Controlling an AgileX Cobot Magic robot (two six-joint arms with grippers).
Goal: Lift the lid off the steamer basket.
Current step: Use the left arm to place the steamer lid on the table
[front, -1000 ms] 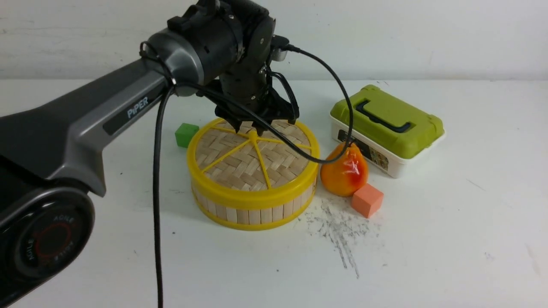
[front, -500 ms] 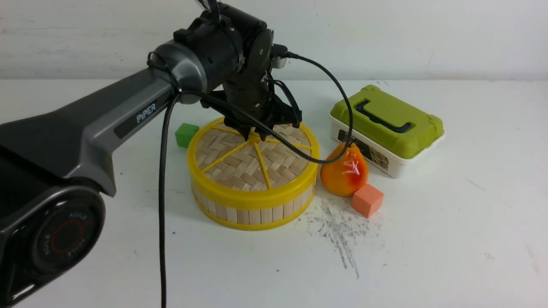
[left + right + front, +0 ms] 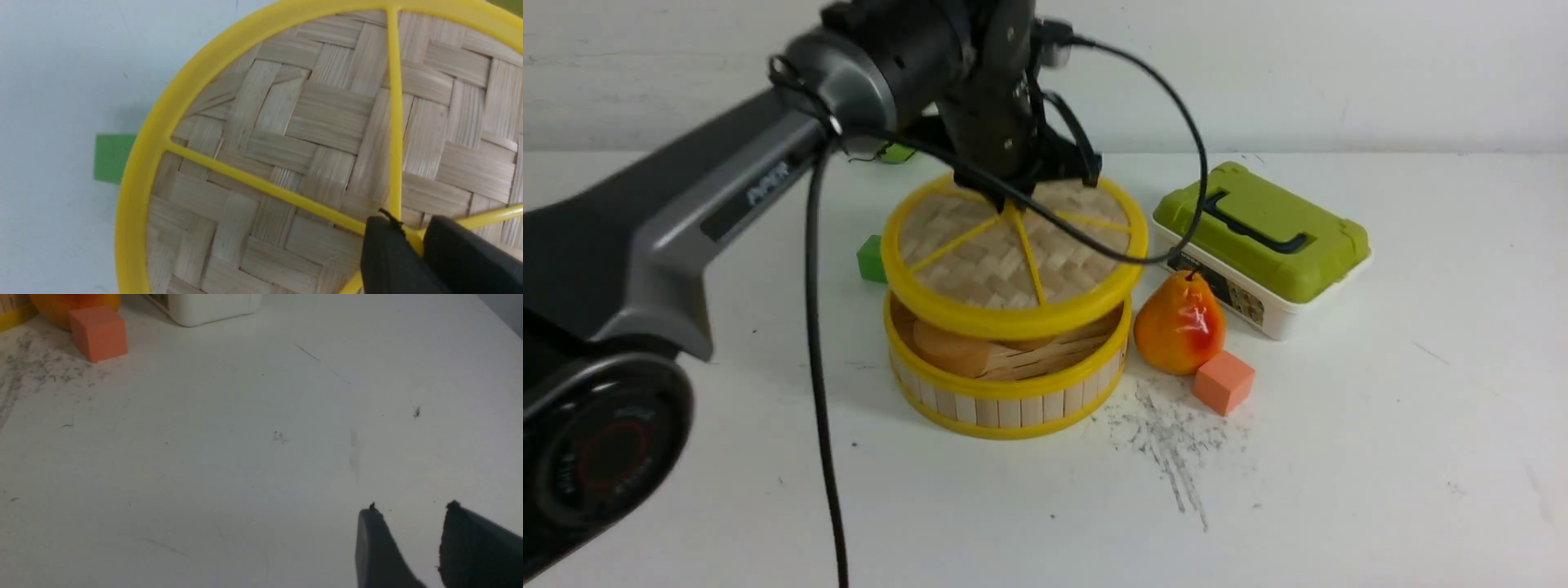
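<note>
Nearest the robot, the right gripper (image 3: 412, 508) hovers over bare white table (image 3: 1339, 457) with its dark jaws parted and nothing between them. It has no part in this step, I judge.

A patch of grey scuff marks (image 3: 1168, 433) comes next. Behind it stands the round, shallow steamer basket (image 3: 1005, 404), with walls of pale upright bamboo slats between glossy yellow plastic rims. It rests on the table, and smooth tan rounded pieces lie on its slatted floor.

Just to its right sit a matte orange cube (image 3: 1223, 381) and a shiny orange-yellow toy pear (image 3: 1180, 327).

The flat round lid (image 3: 996, 261), herringbone-woven bamboo in a thick yellow rim with thin yellow spokes, hangs above the basket. It tilts slightly and is clear of the near rim, but the far side is hidden.

The left gripper (image 3: 412, 237) reaches down from above with its black jaws pinched nearly closed on the small knob where the spokes meet. That central hold probably keeps the light disc balanced.

Farther back, a small green cube (image 3: 872, 259) peeks from behind the basket. A white rectangular plastic box with an olive-green lid and dark handle (image 3: 1262, 233) lies off to the right.
</note>
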